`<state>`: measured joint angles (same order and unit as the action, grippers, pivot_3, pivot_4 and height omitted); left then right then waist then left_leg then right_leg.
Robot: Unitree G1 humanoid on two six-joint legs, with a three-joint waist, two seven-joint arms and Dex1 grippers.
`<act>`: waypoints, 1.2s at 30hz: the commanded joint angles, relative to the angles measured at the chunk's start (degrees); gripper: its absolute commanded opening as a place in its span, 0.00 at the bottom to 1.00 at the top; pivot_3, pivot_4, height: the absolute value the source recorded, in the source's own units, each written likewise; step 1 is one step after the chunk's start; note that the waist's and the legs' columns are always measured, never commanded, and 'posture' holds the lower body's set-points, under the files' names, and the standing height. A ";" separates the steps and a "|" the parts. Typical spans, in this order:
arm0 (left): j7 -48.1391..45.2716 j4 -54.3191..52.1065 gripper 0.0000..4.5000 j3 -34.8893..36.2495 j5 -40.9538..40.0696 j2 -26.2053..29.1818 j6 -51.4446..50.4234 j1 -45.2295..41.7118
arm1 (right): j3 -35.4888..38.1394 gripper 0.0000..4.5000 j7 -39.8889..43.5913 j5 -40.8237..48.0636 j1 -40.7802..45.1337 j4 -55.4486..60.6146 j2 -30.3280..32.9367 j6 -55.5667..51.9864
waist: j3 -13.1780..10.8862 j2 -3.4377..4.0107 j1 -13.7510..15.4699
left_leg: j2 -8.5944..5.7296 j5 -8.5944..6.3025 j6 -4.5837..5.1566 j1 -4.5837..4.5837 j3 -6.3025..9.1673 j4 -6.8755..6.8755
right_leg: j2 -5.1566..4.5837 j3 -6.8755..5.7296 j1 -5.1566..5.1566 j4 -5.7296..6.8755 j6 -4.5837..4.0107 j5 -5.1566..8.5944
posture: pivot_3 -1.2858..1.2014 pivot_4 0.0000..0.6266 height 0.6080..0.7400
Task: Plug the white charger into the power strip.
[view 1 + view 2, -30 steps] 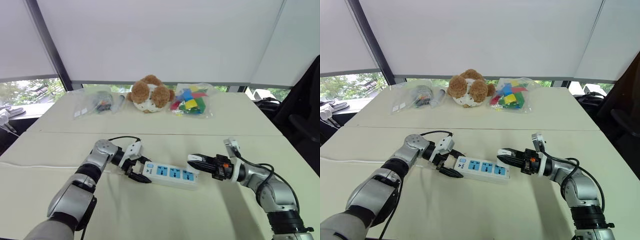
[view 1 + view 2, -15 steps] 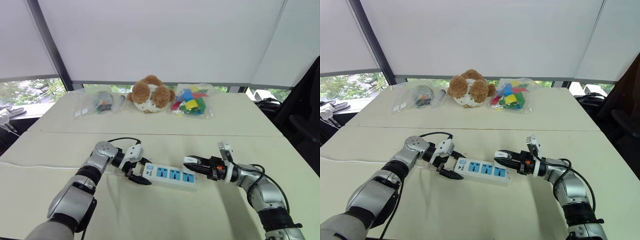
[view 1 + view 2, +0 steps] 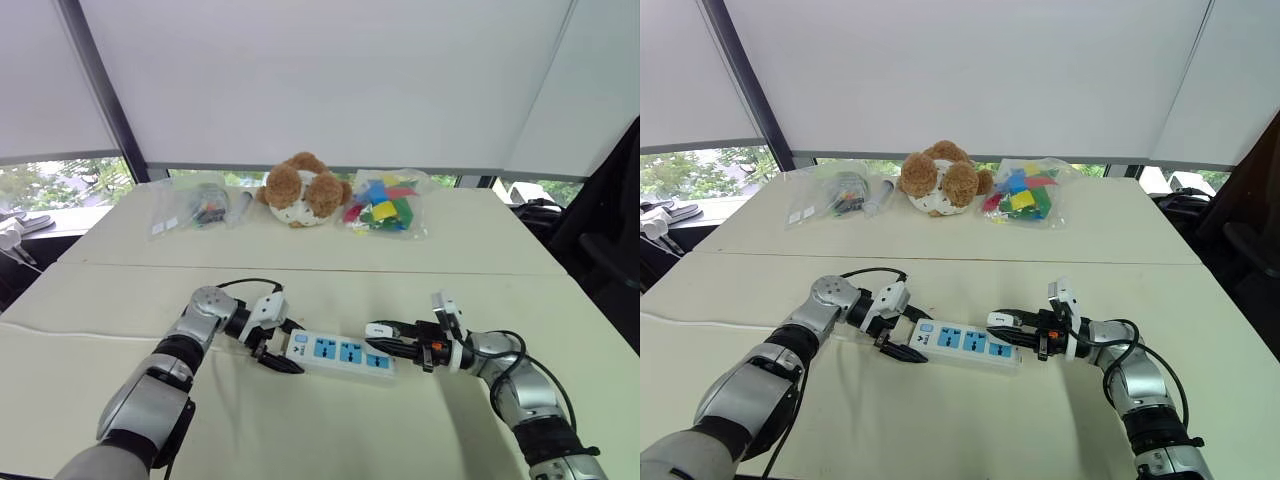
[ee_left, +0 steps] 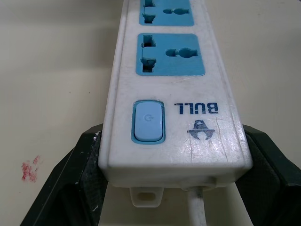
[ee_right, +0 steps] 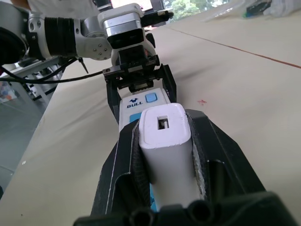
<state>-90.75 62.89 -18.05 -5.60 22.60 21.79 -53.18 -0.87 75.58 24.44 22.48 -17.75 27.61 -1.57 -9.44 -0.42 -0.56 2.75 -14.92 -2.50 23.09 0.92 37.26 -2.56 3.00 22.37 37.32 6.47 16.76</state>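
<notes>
White charger (image 5: pixel 165 141) clamped between the two black fingers of the right gripper (image 3: pixel 385 334), held level, poking out past the fingertips over the right end of the power strip (image 3: pixel 340 352), close above its rightmost blue socket panel; can't tell from the head views if it touches the strip. Strip lies flat on the near table (image 3: pixel 300 430), roughly mid-tabletop, long axis running left to right and slightly angled, three blue panels face up, switch (image 4: pixel 149 121) at its left end. Left gripper (image 3: pixel 277 352) squeezes that switch end from both sides, one black finger (image 4: pixel 70 179) on each long side of the strip, white cord (image 4: pixel 197 209) leaving the end between them. At the far table's (image 3: pixel 470 240) far edge: brown-and-white plush toy (image 3: pixel 301 187) in the middle, clear bag of coloured blocks (image 3: pixel 384 204) just to its right, clear bags of small parts (image 3: pixel 195 205) to its left. Seam between the two tables runs across behind the grippers.
</notes>
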 commanded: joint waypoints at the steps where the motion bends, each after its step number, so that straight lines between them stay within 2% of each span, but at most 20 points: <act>1: -1.75 -0.73 0.67 -1.36 2.82 0.11 -0.05 1.19 | -2.32 0.17 1.47 -3.69 -1.64 -7.53 0.10 1.21 | 0.04 -0.07 -0.05 | 0.00 0.00 0.00 -0.06 0.00 0.00 | 0.00 0.00 -0.07 0.00 0.00 0.00 | 0.52 0.24 0.99; 8: -1.74 -1.27 0.67 -0.80 3.27 0.17 0.15 1.65 | -5.41 0.17 3.25 -6.78 -1.61 -14.83 0.57 5.41 | 0.23 -0.38 -0.12 | 0.01 -0.03 0.04 -0.84 0.00 -0.13 | 0.00 0.00 -0.85 -0.16 0.00 0.05 | 0.52 0.24 0.99; 15: -1.72 -1.71 0.67 0.32 3.88 -0.16 0.18 2.23 | -7.98 0.17 2.87 -9.03 -1.34 -20.90 0.45 6.25 | 0.92 -1.15 -0.17 | 0.03 -0.06 0.08 -1.11 0.03 -0.18 | 0.01 0.00 -1.09 -0.19 -0.04 0.09 | 0.52 0.24 0.99; 20: -1.50 -2.28 0.67 0.80 4.37 -0.28 0.54 2.91 | -8.51 0.17 3.24 -8.64 0.64 -26.03 -0.37 3.60 | 1.25 -1.53 -0.33 | 0.08 -0.13 0.16 -1.78 0.03 -0.30 | 0.00 -0.01 -1.72 -0.30 -0.37 0.31 | 0.52 0.24 0.99; 23: -0.88 -2.40 0.67 1.31 4.54 -0.23 0.71 3.02 | -8.40 0.17 3.39 -9.23 0.54 -28.77 -1.30 6.57 | 1.59 -1.75 -0.37 | 0.10 -0.14 0.16 -1.79 0.09 -0.31 | 0.01 -0.07 -1.74 -0.27 -0.42 0.33 | 0.52 0.24 0.99; 31: -0.80 -3.04 0.67 2.41 4.89 0.10 0.29 3.62 | -8.48 0.17 1.37 -11.21 -1.92 -32.15 -2.95 18.47 | 1.74 -1.83 -0.51 | 0.12 -0.15 0.17 -1.91 0.15 -0.33 | 0.00 -0.12 -1.87 -0.27 -0.54 0.39 | 0.52 0.24 0.99; 36: -0.92 -3.21 0.67 2.53 5.07 0.01 0.24 3.71 | -9.70 0.17 1.36 -12.30 -1.75 -34.52 -2.86 19.97 | 1.75 -1.83 -0.58 | 0.14 -0.15 0.17 -1.99 0.16 -0.35 | 0.00 -0.12 -1.93 -0.26 -0.71 0.48 | 0.52 0.24 0.99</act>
<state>-88.75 62.55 -14.84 -1.55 22.50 21.43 -49.47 -4.50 79.78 23.85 26.49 -40.49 23.56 20.92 -7.69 -2.26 -1.15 2.89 -15.07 -2.33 21.08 1.09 36.91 -2.57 2.88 20.43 37.06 5.73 17.26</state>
